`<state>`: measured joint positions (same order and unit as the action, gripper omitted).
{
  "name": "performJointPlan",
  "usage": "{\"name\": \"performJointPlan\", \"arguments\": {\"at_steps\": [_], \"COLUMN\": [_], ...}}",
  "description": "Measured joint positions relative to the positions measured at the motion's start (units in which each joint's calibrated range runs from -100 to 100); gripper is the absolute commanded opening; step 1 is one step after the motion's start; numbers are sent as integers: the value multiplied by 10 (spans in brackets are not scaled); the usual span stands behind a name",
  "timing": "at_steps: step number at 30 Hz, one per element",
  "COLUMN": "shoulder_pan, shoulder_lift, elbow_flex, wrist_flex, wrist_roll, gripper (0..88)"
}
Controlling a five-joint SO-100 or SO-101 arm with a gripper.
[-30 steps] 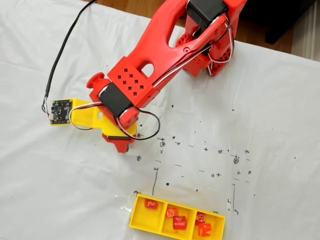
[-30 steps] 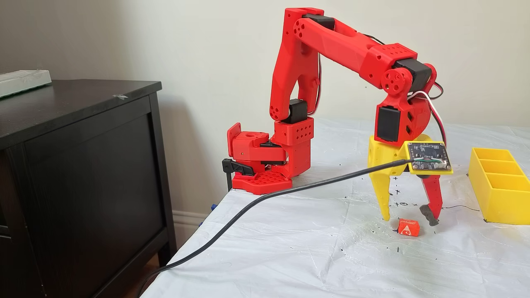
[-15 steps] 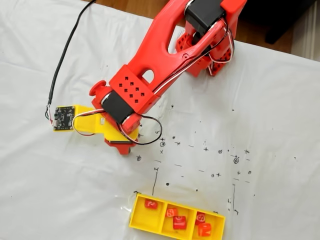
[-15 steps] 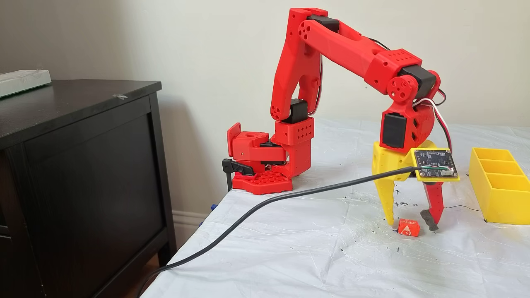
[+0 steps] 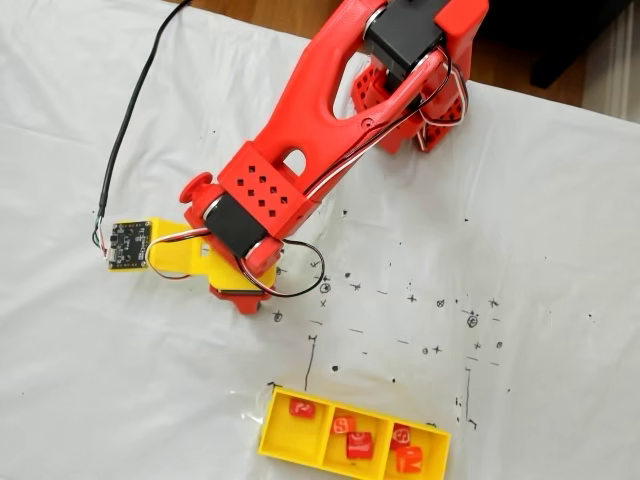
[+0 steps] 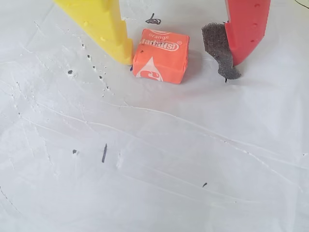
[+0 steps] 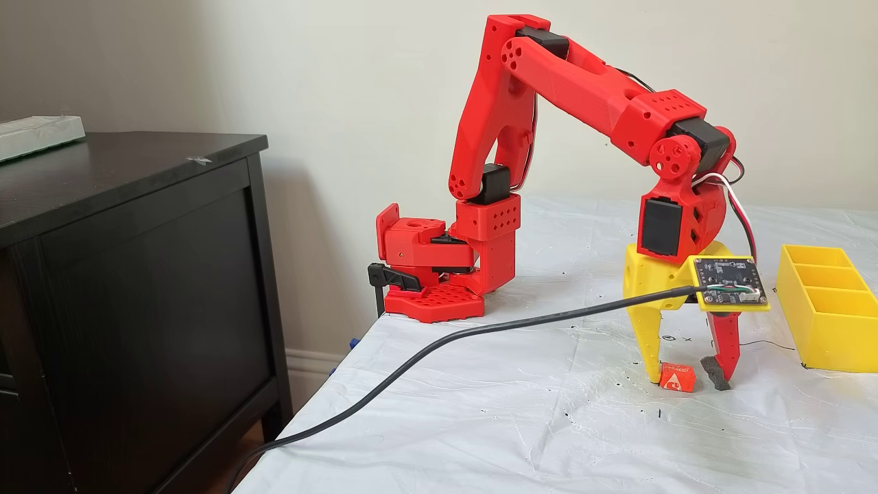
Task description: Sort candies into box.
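Note:
One orange wrapped candy lies on the white sheet, and my open gripper straddles it. The yellow finger touches the candy's left side in the wrist view. The red finger with its grey foam pad stands a small gap off the right side. In a fixed view from the side, the candy sits between the gripper's lowered fingertips at table level. The yellow box lies at the bottom edge in a fixed view from above, holding several red candies across its three compartments. The box stands right of the gripper.
A black cable runs from the circuit board on the gripper off the table's left edge. The red arm base is clamped at the table's back corner. A dark cabinet stands beside the table. Ink marks dot the sheet.
The gripper has come down and shifted slightly toward the box, so its fingertips now rest at the sheet on either side of the candy. The candy has not moved.

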<state>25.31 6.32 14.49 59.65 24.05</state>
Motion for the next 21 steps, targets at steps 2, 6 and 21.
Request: {"name": "performJointPlan", "arguments": {"at_steps": [2,6,21], "shoulder_pan": [0,0,-11], "shoulder_lift": [0,0,27], "elbow_flex": [0,0,-31], "wrist_flex": [0,0,1], "wrist_roll": [0,0,-4], "gripper": [226,225,2]}}
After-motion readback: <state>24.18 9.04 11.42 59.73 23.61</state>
